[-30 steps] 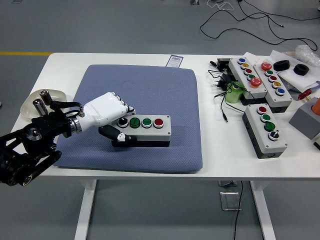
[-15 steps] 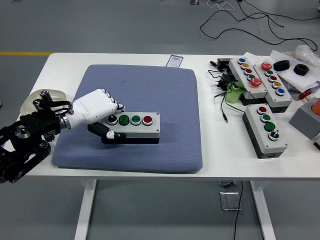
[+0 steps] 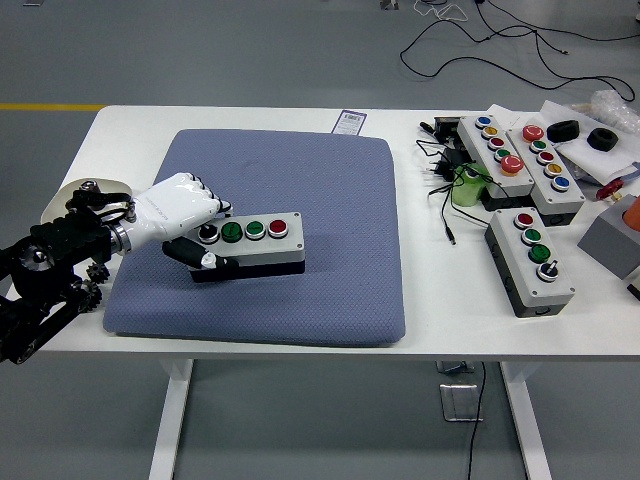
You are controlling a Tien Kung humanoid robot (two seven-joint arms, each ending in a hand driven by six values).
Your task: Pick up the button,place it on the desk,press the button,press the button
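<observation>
The left hand [image 3: 183, 215] comes in from the left edge on a black arm [image 3: 50, 275] held low over the table's left side. White glove-like fingers [image 3: 205, 205] are curled over the top left end of the button box [image 3: 250, 243], and the dark thumb [image 3: 200, 260] is tucked under the box's near left side. So the hand is closed around the box, gripping its left end. The wrist is roughly level, with the knuckles pointing right.

The button box is a grey four-button unit: black, two green and red in a row from left to right. It sits over the left-centre part of the blue-grey pad [image 3: 300, 170]; whether it rests on the pad or is just lifted off it cannot be told. The box is slightly tilted, with its right end a bit further away.

The pad lies on the white table [image 3: 250, 118]. A clear round dish [image 3: 70, 198] sits just behind the arm at the table's left edge. On the right, well apart, are three more button boxes [image 3: 530, 260], black cables [image 3: 440, 165], a green object [image 3: 466, 186] and a small card [image 3: 349, 121] near the pad's far edge. No right arm shows.
</observation>
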